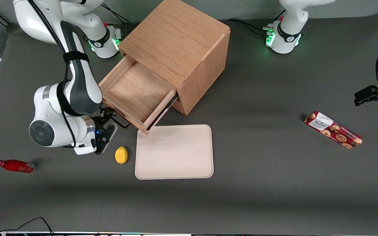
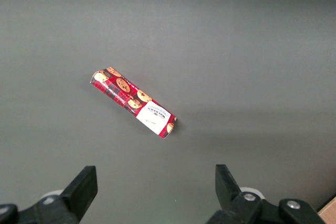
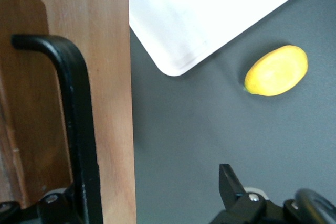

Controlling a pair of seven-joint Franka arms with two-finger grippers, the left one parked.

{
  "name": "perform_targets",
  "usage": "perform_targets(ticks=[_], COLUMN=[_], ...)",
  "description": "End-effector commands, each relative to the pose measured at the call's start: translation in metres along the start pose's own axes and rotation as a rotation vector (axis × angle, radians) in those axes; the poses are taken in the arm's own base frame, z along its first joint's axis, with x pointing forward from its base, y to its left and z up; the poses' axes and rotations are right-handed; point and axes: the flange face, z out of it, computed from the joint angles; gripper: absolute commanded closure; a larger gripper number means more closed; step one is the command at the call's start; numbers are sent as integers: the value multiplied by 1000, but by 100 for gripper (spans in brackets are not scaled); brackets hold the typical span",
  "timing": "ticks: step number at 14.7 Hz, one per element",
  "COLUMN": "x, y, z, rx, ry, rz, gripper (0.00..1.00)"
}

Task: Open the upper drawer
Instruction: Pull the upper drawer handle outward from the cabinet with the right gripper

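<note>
In the front view you had the upper drawer pulled well out of the wooden cabinet, its bare wooden floor showing. Your end effector sat right at the drawer's front face, well above the surface, but the arm's wrist covered the fingers, so from here you could not tell how they stood. A cream tray lay just in front of the drawer's corner, nearer the camera. A lemon rested just beside the tray, toward the working arm's end. A red bottle lay on its side farther out toward that same end. A cookie box lay well apart, toward the parked arm's end.

In the left wrist view you saw only the cookie box lying flat on the dark surface.

In the right wrist view the drawer's front panel and its black handle filled one side. Your end effector had its fingers spread, one finger clear of the wood and the handle passing down between them, not pinched. The tray's corner and the lemon lay on the surface nearby.
</note>
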Motion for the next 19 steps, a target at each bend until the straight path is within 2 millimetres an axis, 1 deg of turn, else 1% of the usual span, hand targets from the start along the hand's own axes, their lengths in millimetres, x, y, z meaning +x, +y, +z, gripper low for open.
perform_targets(ticks=[1,2,4,8,11,13,14,16,17,19], x=[-2,-3,-5,-9,-8,-5,-5,-7,-10,-20], y=[14,17,24,28,27,23,21,13,6,-11], z=[-7,-11,-12,-15,-16,-32,-36,-52,-64,-90], rx=[-1,-9,-10,-11,-12,-30,-32,-38,-30,-21], ry=[23,29,35,40,43,61,64,79,79,92], rz=[-16,-14,-7,1,3,-2,5,7,32,169], gripper=[0,0,0,0,0,0,0,0,0,0])
